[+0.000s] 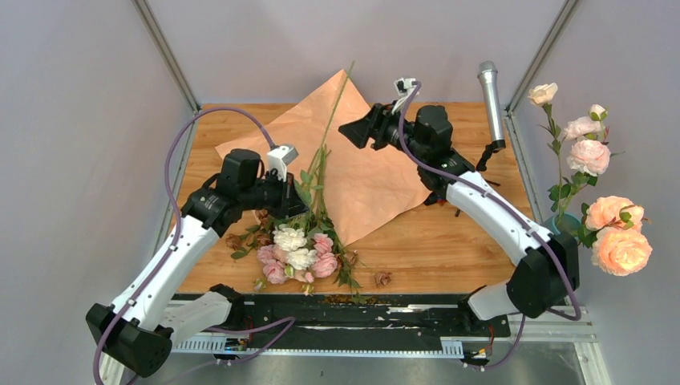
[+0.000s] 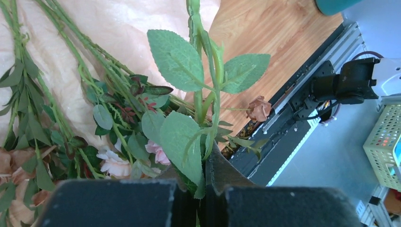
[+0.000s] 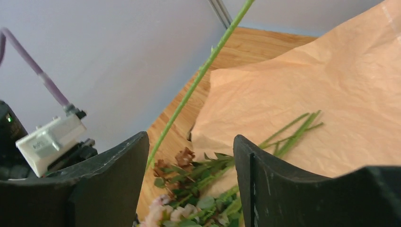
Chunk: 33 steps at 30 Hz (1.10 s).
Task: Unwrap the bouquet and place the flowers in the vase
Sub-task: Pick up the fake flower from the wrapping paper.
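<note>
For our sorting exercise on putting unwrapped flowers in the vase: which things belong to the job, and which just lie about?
Job: flowers, vase, kraft paper.
Lying about: microphone, loose dried bloom.

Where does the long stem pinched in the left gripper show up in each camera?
Top external: the stem runs from the left gripper up across the kraft paper, centre.
Left wrist: stem at centre, rising from the shut gripper.
Right wrist: stem, a thin diagonal left of centre.
Shared landmark: the kraft paper.
</note>
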Tool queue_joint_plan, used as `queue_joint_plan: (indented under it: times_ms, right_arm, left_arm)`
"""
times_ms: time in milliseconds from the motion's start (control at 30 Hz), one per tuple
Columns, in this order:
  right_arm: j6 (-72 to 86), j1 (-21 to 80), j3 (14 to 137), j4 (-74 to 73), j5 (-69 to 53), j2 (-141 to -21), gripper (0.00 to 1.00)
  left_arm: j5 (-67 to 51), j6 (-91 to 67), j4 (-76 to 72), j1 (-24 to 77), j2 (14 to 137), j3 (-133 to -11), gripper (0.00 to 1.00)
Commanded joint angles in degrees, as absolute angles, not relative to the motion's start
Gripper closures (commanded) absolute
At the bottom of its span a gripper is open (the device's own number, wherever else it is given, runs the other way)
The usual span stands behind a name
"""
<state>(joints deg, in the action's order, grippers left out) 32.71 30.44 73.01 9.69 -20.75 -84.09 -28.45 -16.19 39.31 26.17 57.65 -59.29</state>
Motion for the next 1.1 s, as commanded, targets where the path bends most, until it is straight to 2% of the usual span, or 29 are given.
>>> queue_joint_plan:
  times_ms: [0, 100, 233, 433, 567, 1067]
  right_arm:
    - [18.8, 30.2, 70.2, 4.5, -18.8, -75.9, 0.32]
    - [11.0, 30.3, 67.8, 3.0, -22.5, -72.6, 0.29]
    - [-3.8, 31.7, 67.0, 0.6, -38.0, -69.8, 0.28]
    - [-26.2, 41.4, 63.4, -2.4, -38.1, -65.8, 0.25]
    - [-30.4, 44.0, 62.9, -3.2, -40.8, -66.0, 0.23]
    - [-43.8, 55.8, 65.9, -14.1, -24.2, -71.8, 0.23]
  left_arm:
    - [-30.6, -17.8, 42.5, 26.4, 59.0, -63.3, 1.00]
    - [-34.9, -18.8, 44.7, 26.4, 60.5, -64.6, 1.00]
    - [-41.4, -20.1, 46.4, 26.4, 61.1, -65.6, 1.00]
    - [-47.5, -18.8, 49.9, 26.4, 61.2, -64.9, 1.00]
    - [-47.7, -17.0, 53.1, 26.4, 60.9, -64.8, 1.00]
    - [-52.4, -14.5, 55.1, 27.9, 60.4, -63.0, 1.00]
